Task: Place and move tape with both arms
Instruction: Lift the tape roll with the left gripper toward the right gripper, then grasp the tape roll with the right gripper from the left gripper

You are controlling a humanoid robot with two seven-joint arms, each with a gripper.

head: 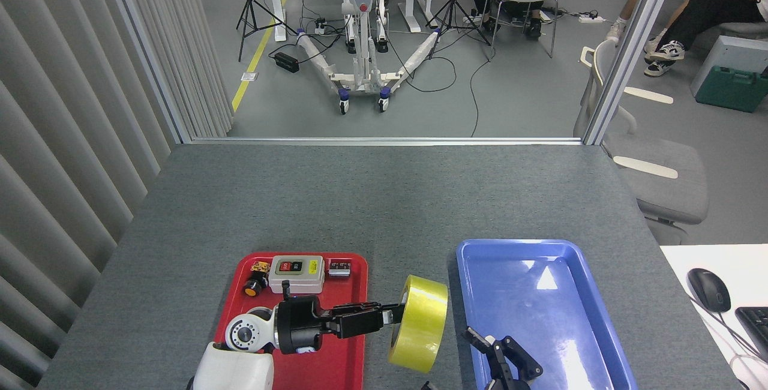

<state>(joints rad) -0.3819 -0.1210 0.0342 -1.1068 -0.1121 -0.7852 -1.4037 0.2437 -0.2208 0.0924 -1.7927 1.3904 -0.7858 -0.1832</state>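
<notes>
Head view shows the tape [420, 324], a light, stiff, glossy and likely slippery roll best pinched through its core wall, upright between red tray [345, 360] and blue tray [510, 252], clamped by the left gripper [393, 315]; right gripper [501, 357] spread apart.

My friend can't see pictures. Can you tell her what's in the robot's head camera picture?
The robot's left end effector holds a yellow tape roll upright over the grey table, between a red tray and an empty blue tray. Its right end effector moves in toward the tape over the blue tray's near-left edge.
</notes>
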